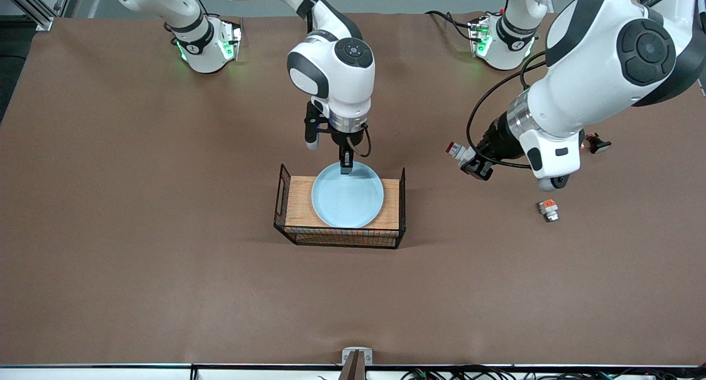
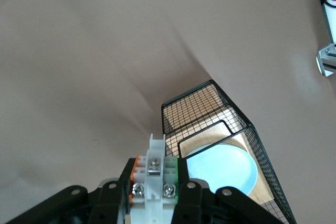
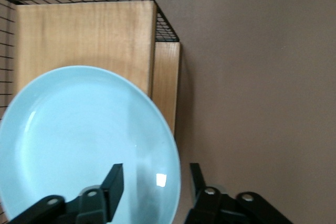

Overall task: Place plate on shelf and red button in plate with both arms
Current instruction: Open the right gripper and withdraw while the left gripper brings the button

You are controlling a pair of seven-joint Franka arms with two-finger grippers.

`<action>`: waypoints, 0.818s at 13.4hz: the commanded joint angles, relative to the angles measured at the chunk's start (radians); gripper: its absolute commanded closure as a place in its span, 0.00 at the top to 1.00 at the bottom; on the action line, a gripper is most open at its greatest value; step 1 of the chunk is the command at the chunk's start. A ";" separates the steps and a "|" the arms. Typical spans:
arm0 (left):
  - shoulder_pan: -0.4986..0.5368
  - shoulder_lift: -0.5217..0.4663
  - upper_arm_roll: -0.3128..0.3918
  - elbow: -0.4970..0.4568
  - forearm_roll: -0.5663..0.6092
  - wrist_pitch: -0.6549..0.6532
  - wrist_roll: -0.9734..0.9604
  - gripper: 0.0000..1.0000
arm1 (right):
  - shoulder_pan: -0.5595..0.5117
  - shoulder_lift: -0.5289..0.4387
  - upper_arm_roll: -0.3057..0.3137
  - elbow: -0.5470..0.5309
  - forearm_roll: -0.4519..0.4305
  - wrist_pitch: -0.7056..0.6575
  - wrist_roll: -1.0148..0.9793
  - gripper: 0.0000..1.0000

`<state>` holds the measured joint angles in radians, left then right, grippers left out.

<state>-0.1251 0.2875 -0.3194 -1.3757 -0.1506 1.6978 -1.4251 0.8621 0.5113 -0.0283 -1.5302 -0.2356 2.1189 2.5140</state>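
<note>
A wire rack [image 1: 340, 232] with a wooden top stands mid-table, nearest the front camera, and the pale blue plate [image 1: 347, 195] lies flat on that top, its rim overhanging the wood slightly on the side toward the robots. The right gripper [image 1: 346, 166] hangs at that rim with its jaws apart, one finger over the plate's inside and one outside, neither visibly pinching it; the plate looks set down, and the release is best finished by widening the fingers and lifting straight up so the rim is not dragged off the wood. Toward the left arm's end of the table, a small grey piece with an orange block [image 1: 549, 209] lies loose on the brown cloth [image 1: 138, 231], and a dark red-tipped part [image 1: 597, 143] lies farther from the camera, partly hidden by the arm. The left gripper [image 1: 469, 159] hovers over bare cloth between rack and those parts, jaws clamped on the red button [image 1: 456, 150], red cap pointing toward the rack. In the left wrist view the button [image 2: 155, 174] juts from the fingers with rack and plate ahead. The rack's raised wire end [image 1: 403, 195] stands in the path, and the right arm is over the plate; it likely needs to clear first.
</note>
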 commanded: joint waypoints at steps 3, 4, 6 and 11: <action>0.004 -0.007 -0.001 -0.005 0.000 0.006 0.018 0.30 | -0.055 0.003 0.010 0.159 0.097 -0.178 -0.225 1.00; 0.004 -0.007 -0.001 -0.005 0.000 0.006 0.018 0.30 | -0.080 -0.005 0.011 0.183 0.128 -0.227 -0.312 1.00; -0.002 -0.007 -0.001 -0.005 0.000 0.006 0.015 0.30 | -0.126 -0.028 0.013 0.212 0.133 -0.313 -0.497 1.00; -0.057 0.015 -0.010 0.001 -0.001 0.045 -0.084 0.30 | -0.297 -0.121 0.008 0.212 0.196 -0.479 -1.083 1.00</action>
<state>-0.1471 0.2941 -0.3262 -1.3774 -0.1506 1.7070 -1.4533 0.6282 0.4351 -0.0341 -1.3102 -0.0644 1.6940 1.6246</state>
